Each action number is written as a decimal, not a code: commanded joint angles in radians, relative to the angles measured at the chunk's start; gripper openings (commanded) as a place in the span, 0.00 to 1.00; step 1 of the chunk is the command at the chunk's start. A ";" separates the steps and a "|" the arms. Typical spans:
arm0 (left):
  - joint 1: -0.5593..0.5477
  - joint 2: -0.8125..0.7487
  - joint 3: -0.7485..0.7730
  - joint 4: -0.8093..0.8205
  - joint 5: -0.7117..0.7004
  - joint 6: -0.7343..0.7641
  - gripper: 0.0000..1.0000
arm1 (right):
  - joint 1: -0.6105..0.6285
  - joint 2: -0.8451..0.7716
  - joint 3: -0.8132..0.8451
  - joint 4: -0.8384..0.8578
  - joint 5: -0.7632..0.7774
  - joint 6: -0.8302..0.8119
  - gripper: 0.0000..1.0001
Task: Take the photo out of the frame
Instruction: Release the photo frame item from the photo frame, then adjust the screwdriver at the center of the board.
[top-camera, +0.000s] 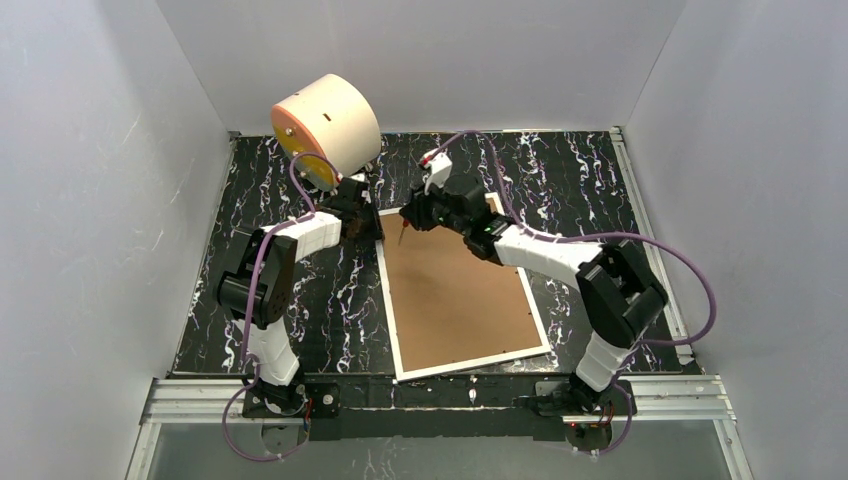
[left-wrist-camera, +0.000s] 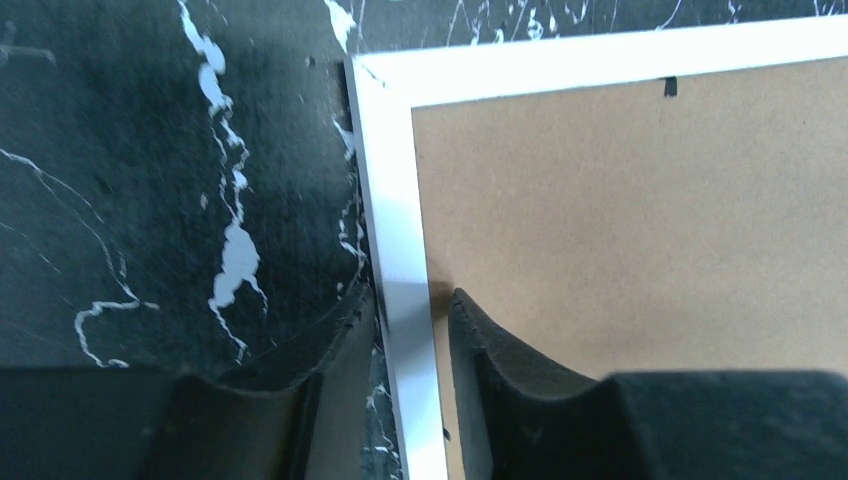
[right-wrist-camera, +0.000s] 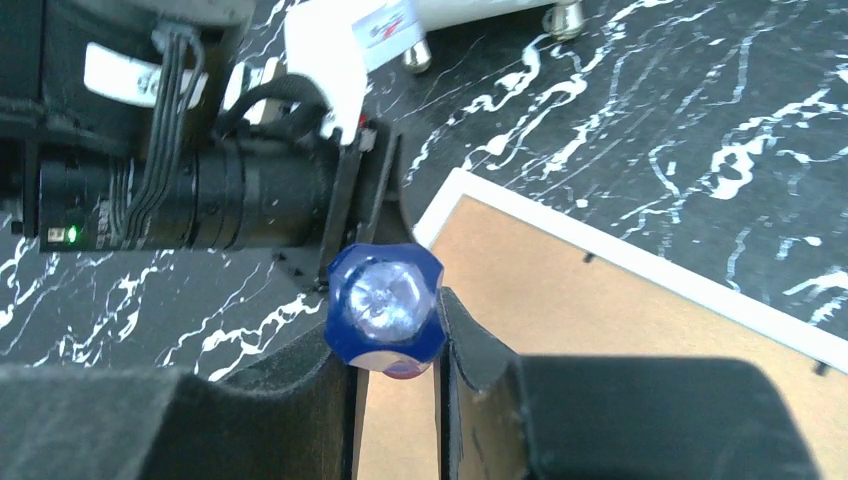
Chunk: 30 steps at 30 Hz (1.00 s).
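Frame face down, back panel on: we judge the job barely begun.
The frame (top-camera: 389, 300) lies mid-table (top-camera: 600, 190), reaching the near edge. Its backing board (top-camera: 455, 290) is in place, so the photo is hidden. Our left gripper (left-wrist-camera: 410, 312) straddles the far-left rail, grip unclear; our right gripper (right-wrist-camera: 395, 340) clamps a blue-handled tool (right-wrist-camera: 385, 300). One small tag (right-wrist-camera: 385, 22) is too blurred to read.

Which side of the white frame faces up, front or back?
Back: the frame lies flat on the table with its brown backing board facing up.
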<state>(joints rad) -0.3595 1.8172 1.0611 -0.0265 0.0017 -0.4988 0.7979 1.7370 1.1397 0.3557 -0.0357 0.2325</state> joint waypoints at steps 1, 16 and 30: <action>-0.025 -0.020 -0.015 -0.128 0.055 0.000 0.36 | -0.029 -0.087 -0.055 0.078 0.019 0.071 0.01; -0.028 -0.501 -0.356 0.185 0.338 -0.239 0.63 | -0.172 -0.470 -0.431 0.243 -0.011 0.397 0.01; -0.324 -0.771 -0.695 0.833 0.015 -0.801 0.81 | -0.131 -0.605 -0.550 0.375 0.137 0.586 0.01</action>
<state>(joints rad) -0.6338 1.0622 0.3721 0.5888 0.1936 -1.1679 0.6373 1.1629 0.5968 0.6250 0.0338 0.7597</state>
